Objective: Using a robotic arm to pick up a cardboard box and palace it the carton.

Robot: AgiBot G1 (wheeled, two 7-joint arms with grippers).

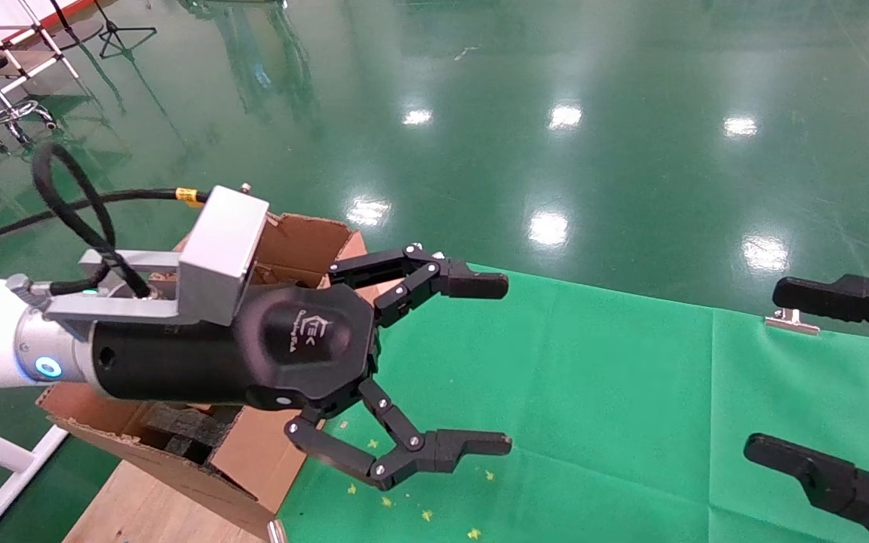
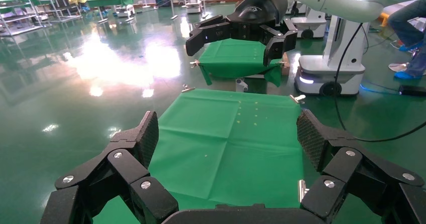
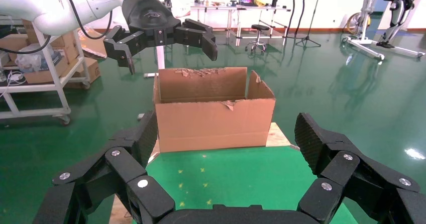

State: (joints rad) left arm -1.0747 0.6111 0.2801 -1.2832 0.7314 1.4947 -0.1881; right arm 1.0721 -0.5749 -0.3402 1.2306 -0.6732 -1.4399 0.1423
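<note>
**Both jaws spread, nothing held**

Overhead, the left gripper point(image 1: 506, 362) hangs just beside the carton point(image 1: 295, 245), out over the green-clothed worktop point(image 1: 593, 422), jaws released and empty. Well across from the carton, the right gripper point(image 1: 763, 373) also stands spread. From the left wrist, its own fingers point(image 2: 148, 136) frame bare green cloth; the right gripper point(image 2: 233, 40) hovers beyond the cloth. From the right wrist, the carton point(image 3: 213, 118) sits at the worktop's far end, flaps up, edges torn, the left gripper point(image 3: 168, 45) above it. The reddish-brown cardboard box shows overhead and from the right wrist.

Glossy green floor point(image 1: 631, 90), light reflections
</note>
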